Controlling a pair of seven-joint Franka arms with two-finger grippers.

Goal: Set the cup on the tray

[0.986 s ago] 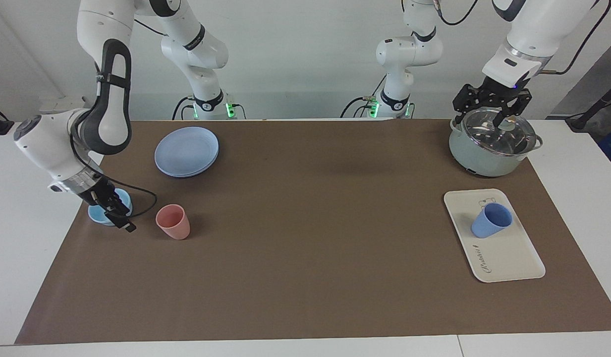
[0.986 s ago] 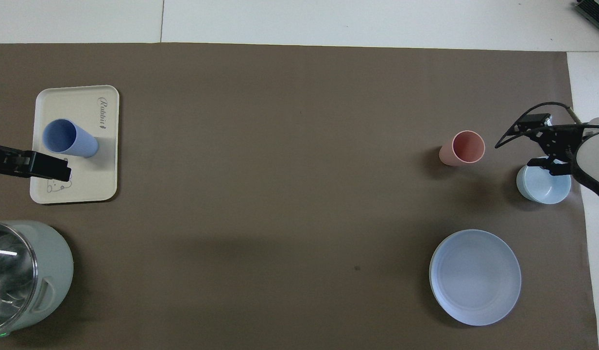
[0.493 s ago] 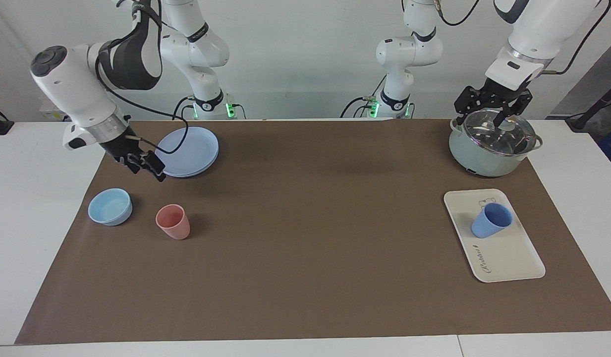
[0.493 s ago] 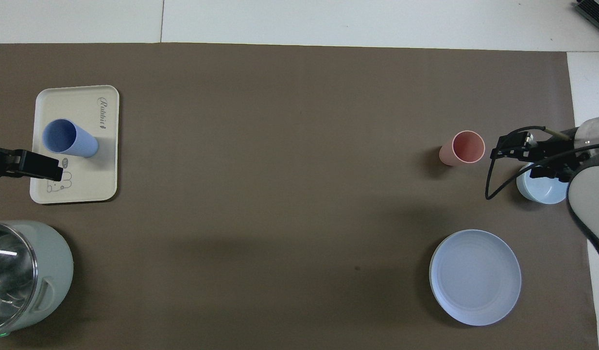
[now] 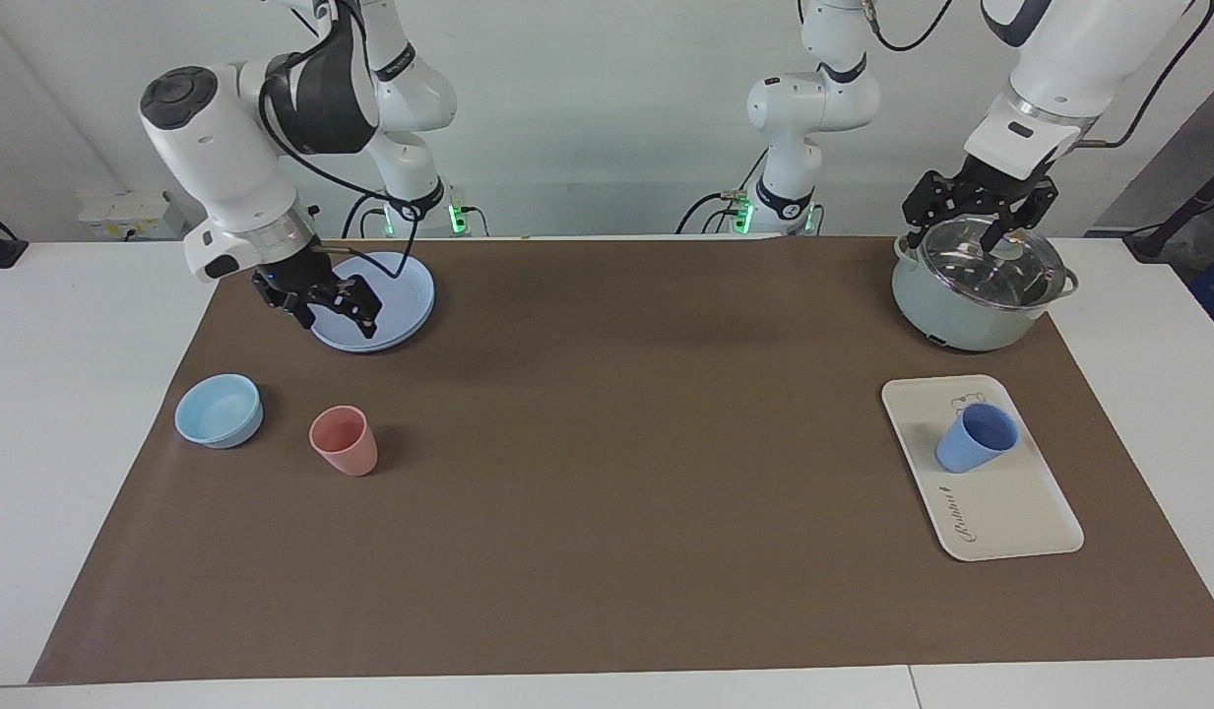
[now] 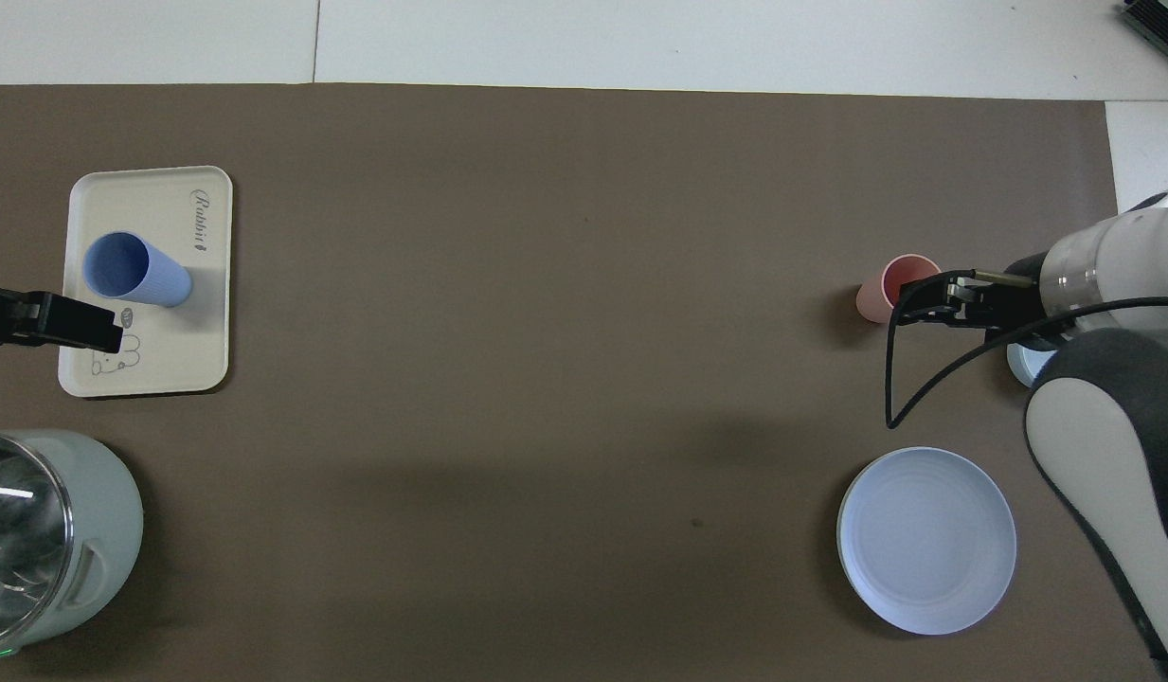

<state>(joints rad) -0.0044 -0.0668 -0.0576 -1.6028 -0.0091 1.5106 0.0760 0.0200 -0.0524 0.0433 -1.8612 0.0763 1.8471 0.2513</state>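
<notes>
Pink tumbler (image 5: 344,440), blue bowl (image 5: 219,410), plate (image 5: 390,295), lidded pot (image 5: 976,286), perhaps glass-topped

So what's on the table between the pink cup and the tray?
Nothing. In the overhead view only bare brown mat runs from the pink cup to the tray, where the blue cup stands.

Periwinkle cup (image 5: 976,439); cream tray (image 5: 1010,512), bear drawing, dark script; salmon-pink tumbler (image 5: 344,440); light-blue bowl (image 5: 219,411); blue plate (image 5: 390,295); brown mat (image 5: 616,473).

left pincer (image 5: 979,212) raised, open | right pincer (image 5: 329,307) raised, pointing down
</notes>
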